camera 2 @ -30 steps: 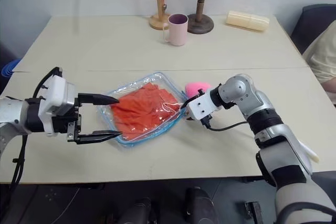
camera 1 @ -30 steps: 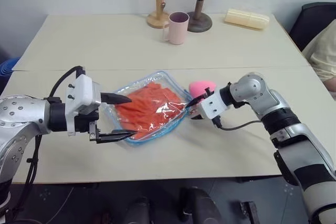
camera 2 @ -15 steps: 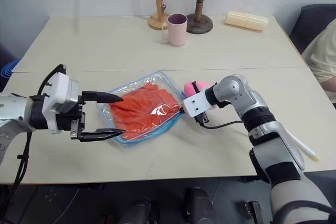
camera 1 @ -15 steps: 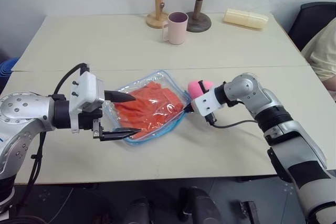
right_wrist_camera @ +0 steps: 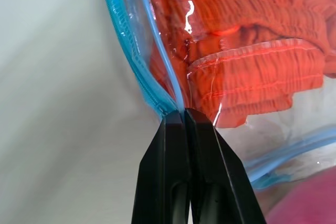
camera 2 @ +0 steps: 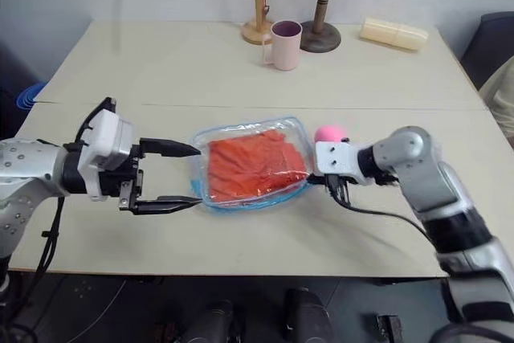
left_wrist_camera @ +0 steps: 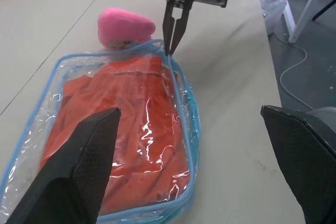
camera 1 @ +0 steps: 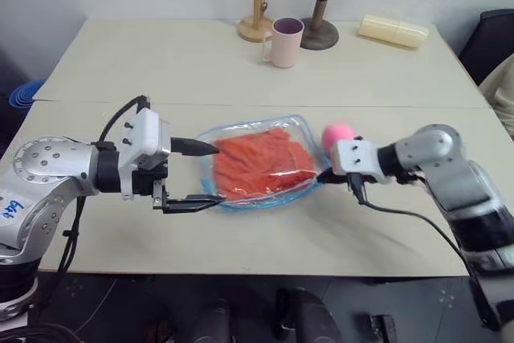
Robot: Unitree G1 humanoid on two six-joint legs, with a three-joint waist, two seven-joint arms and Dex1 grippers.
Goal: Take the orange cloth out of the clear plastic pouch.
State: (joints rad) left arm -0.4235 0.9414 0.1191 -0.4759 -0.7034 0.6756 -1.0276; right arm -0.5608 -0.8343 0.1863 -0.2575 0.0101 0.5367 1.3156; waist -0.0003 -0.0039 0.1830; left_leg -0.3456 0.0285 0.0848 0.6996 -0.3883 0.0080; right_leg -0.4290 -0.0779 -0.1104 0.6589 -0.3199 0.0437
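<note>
The clear plastic pouch [camera 1: 299, 123] with light blue trim lies flat at the table's middle. The wrinkled orange cloth [camera 1: 261, 162] is inside it and fills most of it. My left gripper [camera 1: 218, 173] is open at the pouch's left end, one finger above that end and one along its near edge. My right gripper [camera 1: 322, 176] is at the pouch's right end. The right wrist view shows this gripper [right_wrist_camera: 184, 114] shut on the pouch's blue trim [right_wrist_camera: 157, 100]. The left wrist view shows the same pinch [left_wrist_camera: 170, 51] on the far corner.
A pink plush [camera 1: 338, 132] lies just behind the right gripper, beside the pouch. At the back stand a pink mug [camera 1: 283, 42], two wooden stands [camera 1: 259, 22] and a cream cylinder [camera 1: 389, 30]. A person's sleeve [camera 1: 504, 86] shows at the right edge.
My right gripper has rolled its wrist, shut on the pouch's right-end trim and drawn back to the right. The left gripper stays open by the left end. The camera view has shifted.
</note>
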